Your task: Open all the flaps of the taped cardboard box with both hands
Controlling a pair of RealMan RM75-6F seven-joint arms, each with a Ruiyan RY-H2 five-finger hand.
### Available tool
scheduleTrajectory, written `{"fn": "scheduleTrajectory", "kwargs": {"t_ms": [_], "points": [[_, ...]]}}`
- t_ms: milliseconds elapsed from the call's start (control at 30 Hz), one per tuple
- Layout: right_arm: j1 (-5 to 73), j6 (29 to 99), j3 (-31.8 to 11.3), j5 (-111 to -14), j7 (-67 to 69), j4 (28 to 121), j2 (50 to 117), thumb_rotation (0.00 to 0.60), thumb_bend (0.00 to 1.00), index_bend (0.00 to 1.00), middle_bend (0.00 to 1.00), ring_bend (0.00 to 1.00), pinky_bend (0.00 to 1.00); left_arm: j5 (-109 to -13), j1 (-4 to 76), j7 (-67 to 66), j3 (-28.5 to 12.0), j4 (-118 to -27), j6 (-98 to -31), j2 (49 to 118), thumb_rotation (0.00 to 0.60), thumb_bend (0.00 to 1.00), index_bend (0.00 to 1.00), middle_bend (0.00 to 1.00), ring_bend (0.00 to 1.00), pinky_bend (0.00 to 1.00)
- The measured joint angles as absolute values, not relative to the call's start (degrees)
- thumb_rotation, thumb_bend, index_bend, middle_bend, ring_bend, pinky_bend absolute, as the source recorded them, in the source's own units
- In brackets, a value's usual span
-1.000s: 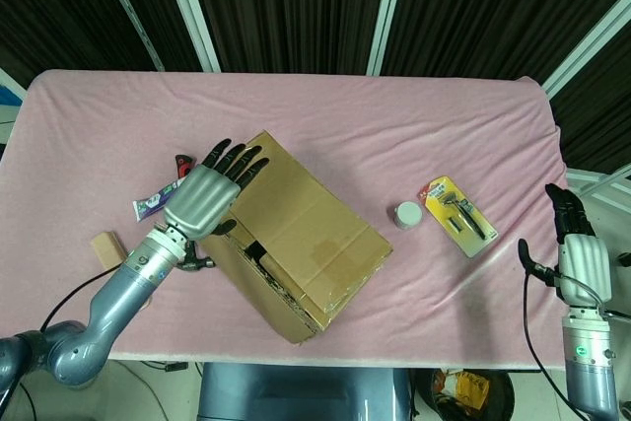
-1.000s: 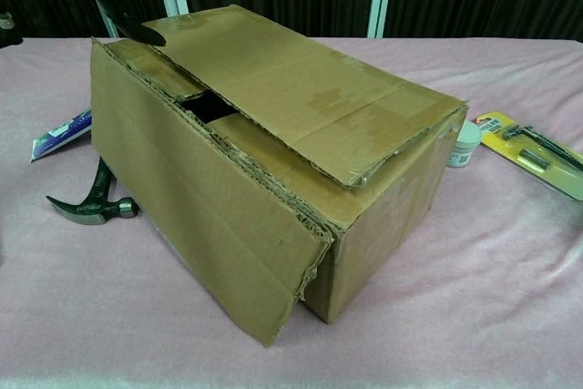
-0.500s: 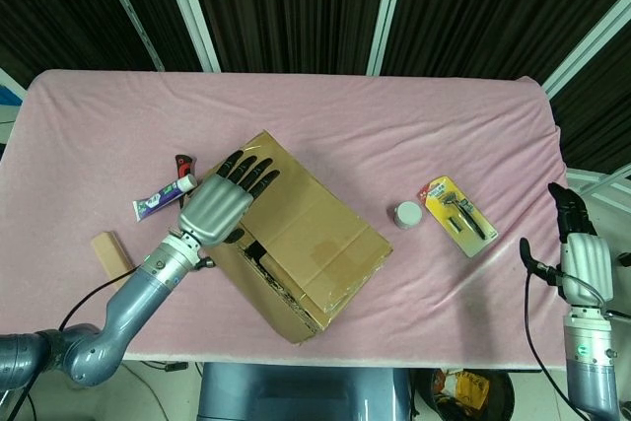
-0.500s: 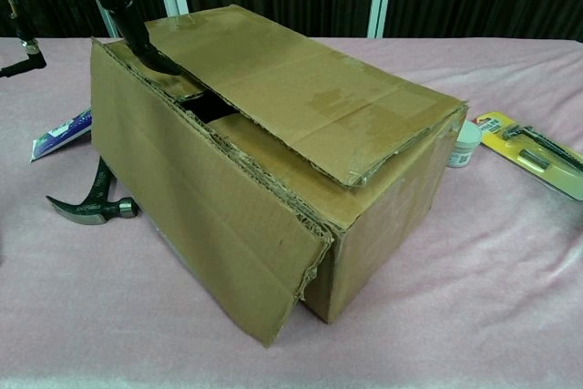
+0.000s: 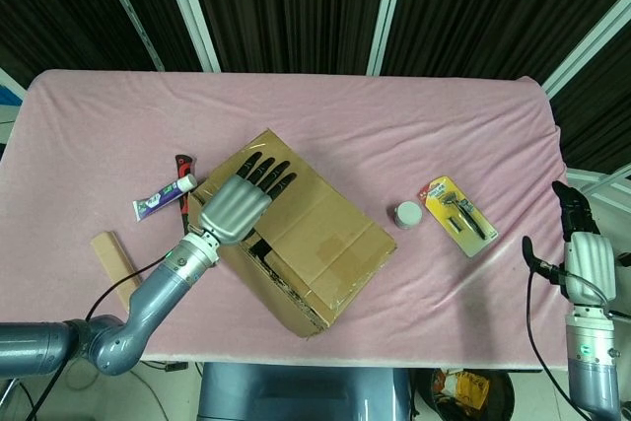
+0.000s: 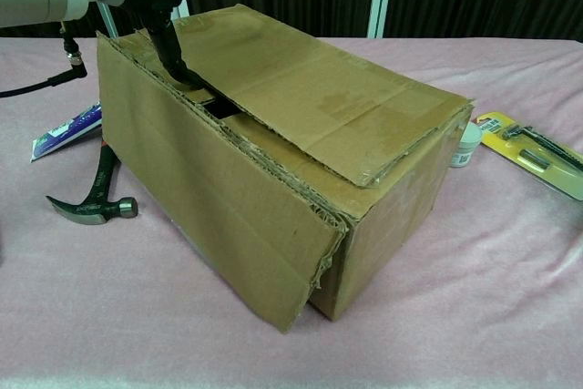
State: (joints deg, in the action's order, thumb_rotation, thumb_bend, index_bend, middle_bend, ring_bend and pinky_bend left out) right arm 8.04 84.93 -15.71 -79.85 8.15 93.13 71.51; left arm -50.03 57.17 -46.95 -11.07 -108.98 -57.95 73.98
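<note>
Head view, centre: left hand [image 5: 237, 209], fingers spread, holding nothing, atop cardboard box [image 5: 325, 244]; hook flap edge, lift outward.

left hand [image 5: 238, 206] flat, fingers extended, right hand [image 5: 582, 251] idle

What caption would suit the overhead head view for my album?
Left robot hand rests on a cardboard box on a pink table; the right waits aside.

A robot test lab is showing here: a table [image 5: 118, 115] wearing pink cloth, black slatted curtains [image 5: 296, 7] hanging behind, cables trailing off the arms, staged props lying around
</note>
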Motion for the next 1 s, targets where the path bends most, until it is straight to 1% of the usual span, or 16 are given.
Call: {"fn": "scheduleTrajectory", "kwargs": {"t_ms": [167,433,633,700,867,1000], "points": [[8.18,85.10,-15.67,-79.36,8.58,93.04,71.44,0.600,0.45,0.00,0.09,0.05,0.24,-49.51,57.36,-46.12,-10.85,-110.53,-58.18,73.30,0.600,0.15,0.00,0.00,0.00,0.00],[8.43,85.24,-15.31,-79.05,8.76,93.12,71.49,0.600,0.45,0.00,0.09,0.05,0.24,-47.33,57.87,-45.71,-10.07,-114.17,-57.97,69.83,0.600,0.15,0.00,0.00,0.00,0.00],[8.52,85.45,-15.16,-78.86,8.91,93.18,71.43,0.600,0.45,0.00,0.09,0.05,0.24,-45.40,59.35,-46.73,-9.23,-113.41,-57.76,70.14,0.600,0.15,0.00,0.00,0.00,0.00],[8.55,85.50,-15.14,-78.78,9.03,93.24,71.39,0.600,0.45,0.00,0.09,0.05,0.24,-45.46,59.68,-47.06,-9.03,-112.47,-58.15,70.89,0.600,0.16,0.00,0.00,0.00,0.00],[8.64,85.65,-14.94,-78.85,9.11,93.30,71.33,0.600,0.45,0.00,0.09,0.05,0.24,-49.23,60.12,-47.57,-8.99,-109.24,-60.49,73.21,0.600,0.22,0.00,0.00,0.00,0.00],[8.70,85.82,-14.83,-78.95,9.16,93.40,71.30,0.600,0.45,0.00,0.09,0.05,0.24,-54.12,60.49,-46.84,-10.07,-106.32,-62.67,74.93,0.600,0.24,0.00,0.00,0.00,0.00]]}}
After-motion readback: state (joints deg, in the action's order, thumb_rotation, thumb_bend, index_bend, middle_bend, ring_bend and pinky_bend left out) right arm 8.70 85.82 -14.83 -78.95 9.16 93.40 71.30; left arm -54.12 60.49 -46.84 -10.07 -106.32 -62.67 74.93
